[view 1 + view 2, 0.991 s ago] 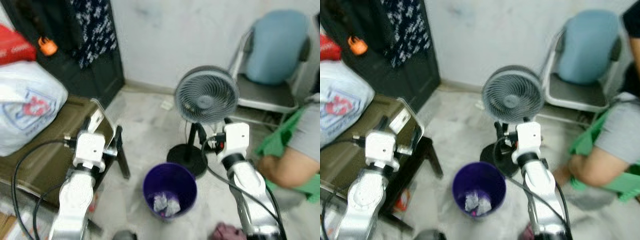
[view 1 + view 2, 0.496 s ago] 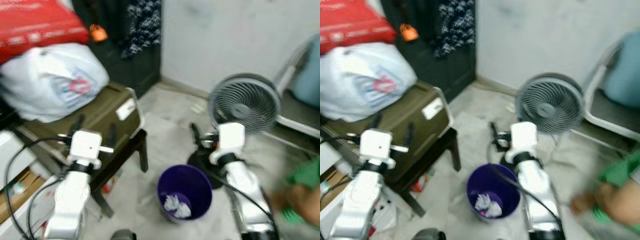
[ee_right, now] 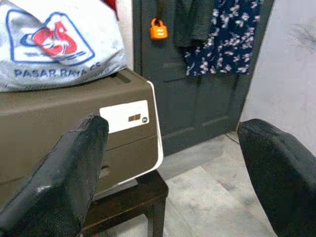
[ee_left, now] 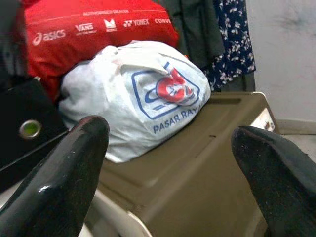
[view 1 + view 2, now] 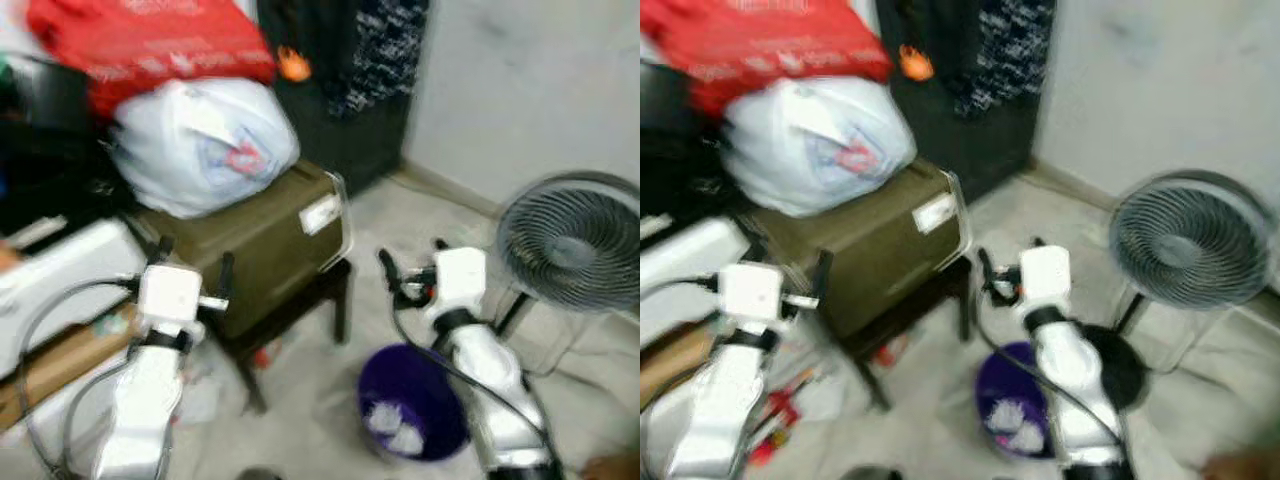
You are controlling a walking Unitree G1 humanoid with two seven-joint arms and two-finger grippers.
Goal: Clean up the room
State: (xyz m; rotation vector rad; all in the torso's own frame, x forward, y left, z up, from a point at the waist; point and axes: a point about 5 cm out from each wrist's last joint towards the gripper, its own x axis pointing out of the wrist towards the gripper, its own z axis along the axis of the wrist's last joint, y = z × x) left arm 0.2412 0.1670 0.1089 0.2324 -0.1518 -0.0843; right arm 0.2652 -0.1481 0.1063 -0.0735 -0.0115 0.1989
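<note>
Hands both spread and holding nothing: my left hand (image 4: 168, 173) faces the white plastic bag (image 4: 133, 94) on the brown box (image 5: 260, 235), my right hand (image 3: 173, 182) hovers above the purple bin (image 5: 412, 405) holding crumpled paper (image 5: 392, 430) beside the fan (image 5: 570, 240)

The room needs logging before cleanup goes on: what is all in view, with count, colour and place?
bin: 1, purple, on the floor by the right arm, crumpled white paper inside
fan: 1, grey, standing right of the bin
case: 1, olive-brown, on a dark stool
white bag: 1, printed, on the case
red bag: 1, above the white bag
padlock: 1, orange, on the dark door
left pincer: open, facing the case
right pincer: open, facing the door
</note>
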